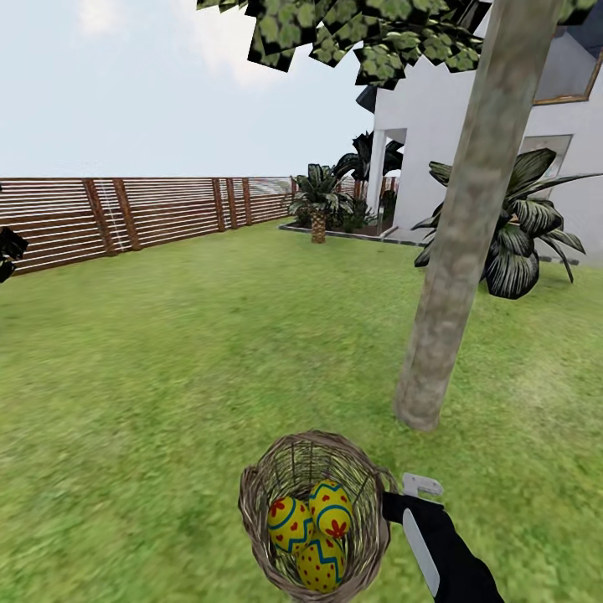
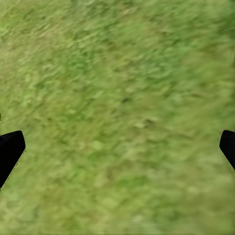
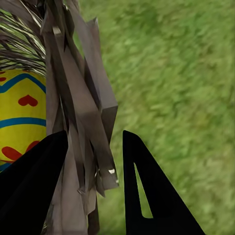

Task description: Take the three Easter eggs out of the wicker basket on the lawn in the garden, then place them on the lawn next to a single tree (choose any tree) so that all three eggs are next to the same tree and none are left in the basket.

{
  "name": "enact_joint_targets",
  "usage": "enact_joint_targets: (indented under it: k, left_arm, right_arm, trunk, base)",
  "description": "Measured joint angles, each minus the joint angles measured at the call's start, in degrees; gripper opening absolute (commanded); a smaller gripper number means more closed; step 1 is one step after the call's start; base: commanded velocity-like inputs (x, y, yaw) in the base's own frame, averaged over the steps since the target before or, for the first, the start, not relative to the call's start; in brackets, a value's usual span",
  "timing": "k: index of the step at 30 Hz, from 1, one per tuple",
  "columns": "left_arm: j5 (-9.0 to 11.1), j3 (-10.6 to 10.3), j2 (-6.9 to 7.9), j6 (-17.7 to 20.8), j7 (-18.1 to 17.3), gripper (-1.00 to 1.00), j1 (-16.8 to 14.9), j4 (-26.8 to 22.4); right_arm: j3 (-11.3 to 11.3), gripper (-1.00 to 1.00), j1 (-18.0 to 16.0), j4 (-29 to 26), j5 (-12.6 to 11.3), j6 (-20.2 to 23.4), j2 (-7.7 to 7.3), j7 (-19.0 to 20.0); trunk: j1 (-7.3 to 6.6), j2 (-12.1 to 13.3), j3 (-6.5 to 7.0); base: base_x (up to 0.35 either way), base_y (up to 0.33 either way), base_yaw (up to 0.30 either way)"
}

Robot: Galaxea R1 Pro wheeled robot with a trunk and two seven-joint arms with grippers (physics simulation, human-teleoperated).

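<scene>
Holding the wicker basket (image 1: 314, 511) by its rim, the right tool (image 3: 93, 161) has its fingers clamped on the weave, one inside and one outside. All three Easter eggs (image 1: 314, 523) sit inside the basket, which looks carried low over the lawn (image 1: 167, 377), near the tree (image 1: 469, 218). My worry: it's a thin edge grip, so the basket could tip or slip and spill the eggs. The right arm reaches in from the lower right. The left tool (image 2: 117, 147) hangs over bare grass, fingers spread wide apart, empty.
</scene>
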Motion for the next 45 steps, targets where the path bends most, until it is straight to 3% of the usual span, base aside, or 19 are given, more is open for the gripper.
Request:
enact_joint_targets:
  k: [14, 36, 45]
  left_arm:
    - [0.11, 0.02, 1.09, -0.26, 0.68, 1.0, -0.26, -0.26]
    - [0.17, -0.05, 1.22, -0.52, 0.69, 1.0, -0.27, -0.44]
    - [0.1, -0.06, 1.2, -0.51, 0.66, 1.0, -0.18, -0.79]
  right_arm:
    - [-0.11, -1.0, 0.01, 0.03, 0.03, -0.07, 0.0, 0.02]
    - [0.01, -1.0, 0.0, 0.01, -0.17, -1.31, 0.09, 0.04]
    - [0.13, -1.0, 0.03, 0.05, -0.04, -2.11, 0.09, -0.02]
  trunk:
    - [3.08, -5.62, -2.52]
    - [3.09, -5.64, -2.52]
    - [5.06, -9.24, -4.14]
  base:
    - [0.0, 0.0, 0.0]
    - [0.122, 0.0, 0.0]
    - [0.0, 0.0, 0.0]
